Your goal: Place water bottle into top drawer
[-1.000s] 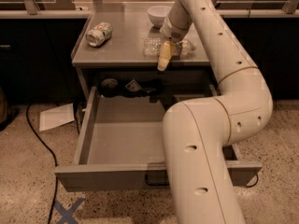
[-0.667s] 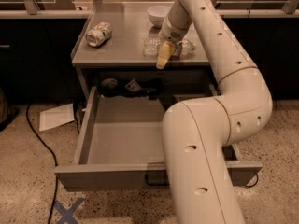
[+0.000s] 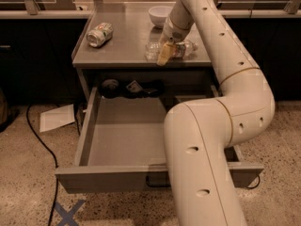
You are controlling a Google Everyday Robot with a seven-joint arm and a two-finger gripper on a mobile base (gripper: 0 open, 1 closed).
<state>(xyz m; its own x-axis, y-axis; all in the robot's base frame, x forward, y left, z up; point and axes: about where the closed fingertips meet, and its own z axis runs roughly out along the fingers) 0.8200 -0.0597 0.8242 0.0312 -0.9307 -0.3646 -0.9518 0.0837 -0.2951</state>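
The water bottle [image 3: 184, 49] lies on its side on the tabletop [image 3: 126, 48], near the front edge, with the end effector [image 3: 164, 57] directly over its middle and touching or nearly touching it; whether the end effector is open or closed cannot be told. The top drawer [image 3: 87, 132] below stands pulled out, with several dark items [image 3: 136, 87] at its back end under the tabletop edge. A white bowl [image 3: 159, 14], contents not visible, sits behind the bottle, and a dented can [image 3: 99, 34] lies well apart.
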